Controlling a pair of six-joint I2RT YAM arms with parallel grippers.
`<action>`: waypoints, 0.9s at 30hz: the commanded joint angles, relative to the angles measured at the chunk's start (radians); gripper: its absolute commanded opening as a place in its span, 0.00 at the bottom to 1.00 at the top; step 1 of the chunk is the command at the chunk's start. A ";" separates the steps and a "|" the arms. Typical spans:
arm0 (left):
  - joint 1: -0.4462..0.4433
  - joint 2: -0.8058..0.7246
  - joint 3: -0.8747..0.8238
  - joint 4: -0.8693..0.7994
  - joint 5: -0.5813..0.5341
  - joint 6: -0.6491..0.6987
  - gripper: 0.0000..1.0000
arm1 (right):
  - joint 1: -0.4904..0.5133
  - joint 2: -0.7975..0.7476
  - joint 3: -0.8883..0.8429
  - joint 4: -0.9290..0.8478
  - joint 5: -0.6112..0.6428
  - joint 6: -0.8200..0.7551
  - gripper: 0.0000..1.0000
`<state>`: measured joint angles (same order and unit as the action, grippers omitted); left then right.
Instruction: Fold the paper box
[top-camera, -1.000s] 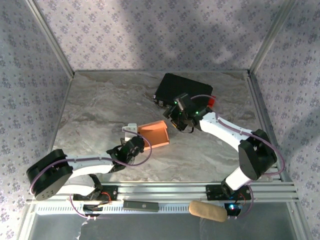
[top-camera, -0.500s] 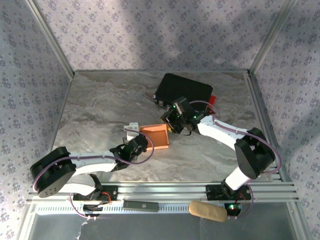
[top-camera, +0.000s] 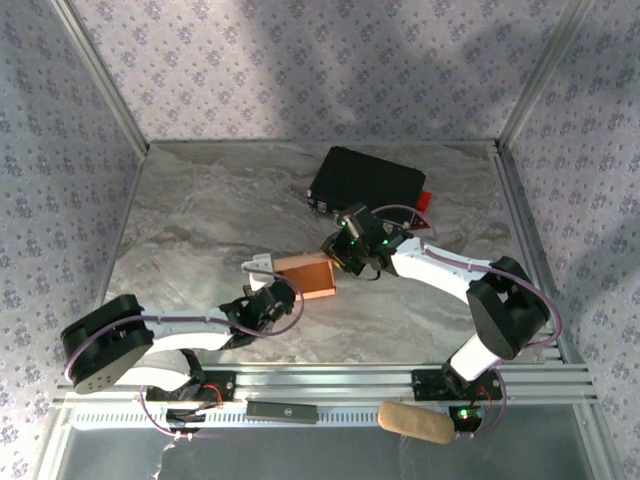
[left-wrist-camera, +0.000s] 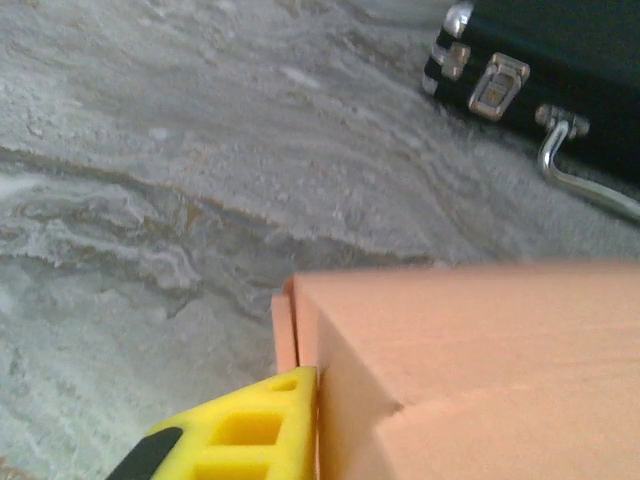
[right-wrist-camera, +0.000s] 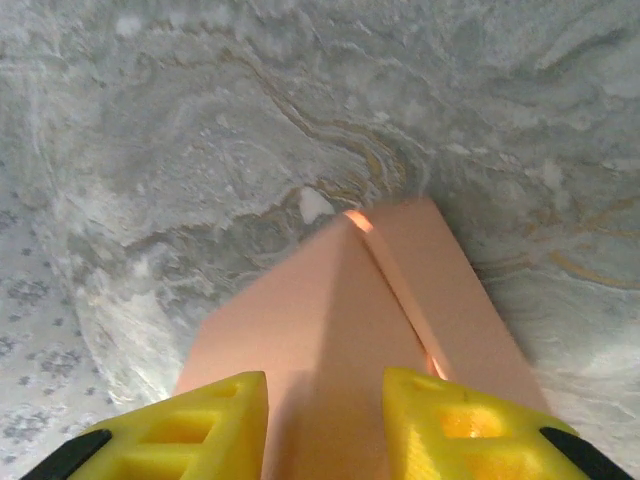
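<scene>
The paper box (top-camera: 306, 275) lies between the two grippers, its long axis running from the left gripper (top-camera: 272, 291) at its near-left end to the right gripper (top-camera: 338, 262) at its far-right end. The right gripper's fingers (right-wrist-camera: 215, 412) stand apart astride a folded edge that points straight away from them, though I cannot tell whether they pinch it. One left finger (left-wrist-camera: 250, 436) touches a side flap, its partner is hidden, and the grip is unclear.
</scene>
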<state>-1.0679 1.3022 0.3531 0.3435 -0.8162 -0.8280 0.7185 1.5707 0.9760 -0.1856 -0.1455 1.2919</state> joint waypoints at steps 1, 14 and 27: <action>-0.009 -0.049 -0.027 0.027 0.069 -0.035 0.18 | 0.016 -0.021 -0.023 -0.028 0.053 -0.042 0.34; -0.022 -0.327 -0.046 -0.216 0.203 -0.122 0.67 | 0.033 -0.019 -0.043 -0.034 0.099 -0.058 0.32; -0.172 -0.530 0.162 -0.775 0.256 -0.456 0.69 | 0.032 -0.013 -0.044 -0.047 0.129 -0.088 0.35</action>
<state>-1.1961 0.8043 0.4091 -0.2539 -0.5312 -1.1778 0.7452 1.5707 0.9470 -0.1913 -0.0566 1.2304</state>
